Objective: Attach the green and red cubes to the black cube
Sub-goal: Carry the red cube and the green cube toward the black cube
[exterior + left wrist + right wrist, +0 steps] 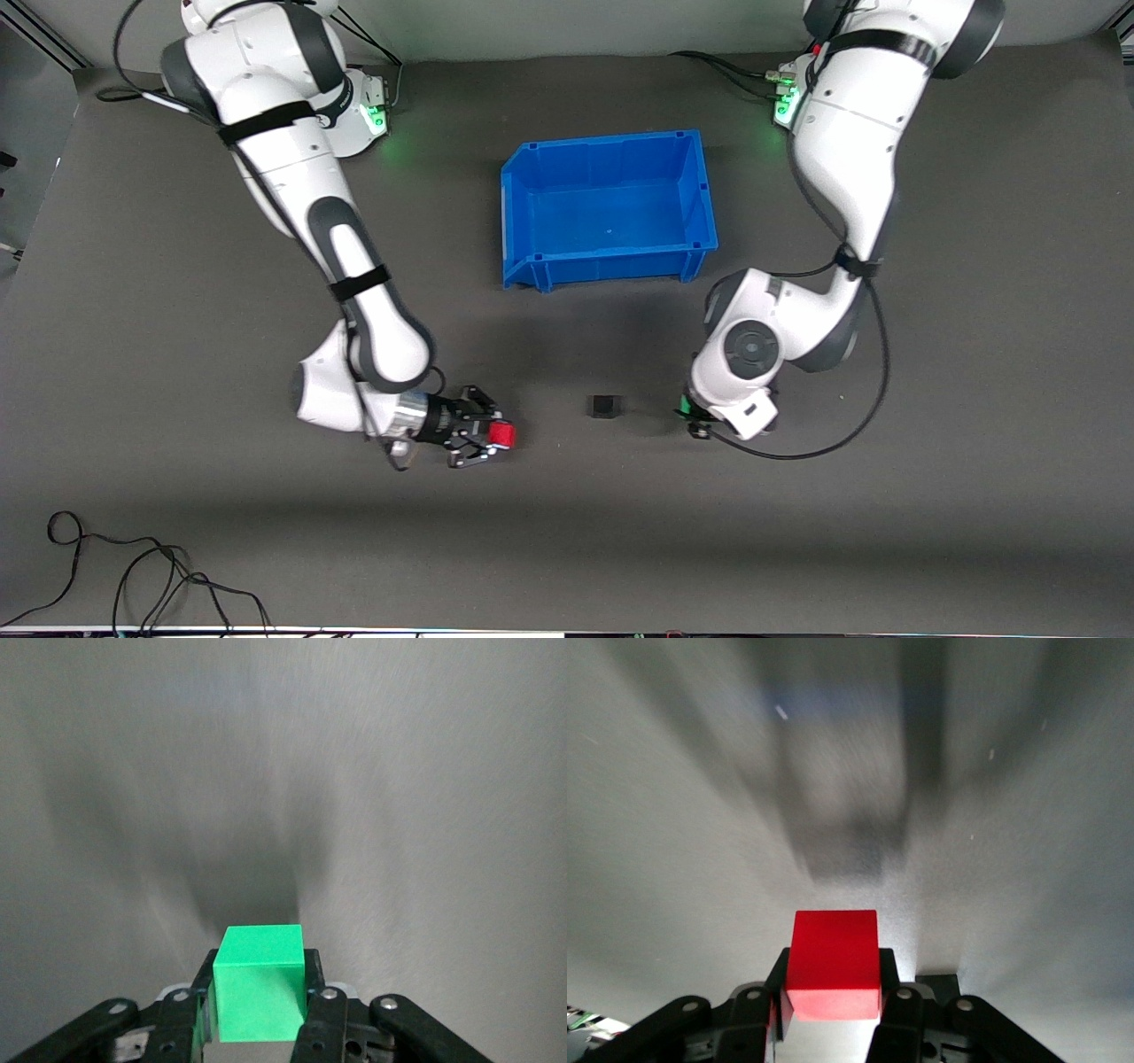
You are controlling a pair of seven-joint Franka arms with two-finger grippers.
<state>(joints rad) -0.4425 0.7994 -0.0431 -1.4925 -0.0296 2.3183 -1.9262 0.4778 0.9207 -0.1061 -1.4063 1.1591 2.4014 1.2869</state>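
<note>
Right claw (485,438) low over the desk (567,532), toward the right arm's end; fingers clamped on the red cube (502,434). Right wrist view confirms it: red cube (834,964) pinched between both pads, bare desk under it.

Black cube (604,406) sits alone on the desk, between the two claws, nothing touching it. Apart from the red cube; gap to either claw is open desk.

Left claw (695,424) low over the desk toward the left arm's end, mostly hidden under its own wrist in the front view; only a sliver of green shows there. Left wrist view settles it: green cube (258,981) gripped squarely between the fingers (315,992).

Blue bin (608,209) farther from the front camera than all three cubes, empty as far as can be seen, not involved.

Progress, as judged: both pick-ups done, each coloured cube in hand. Neither is joined to the black cube yet. Left to do: bring each cube in against a face of the black one, likely from the two ends, then let go. Black cube is loose, so a one-sided push could slide it.

Writing: none legible on cubes, bin or arms. Loose cables (142,576) lie on the desk edge nearest the camera.
</note>
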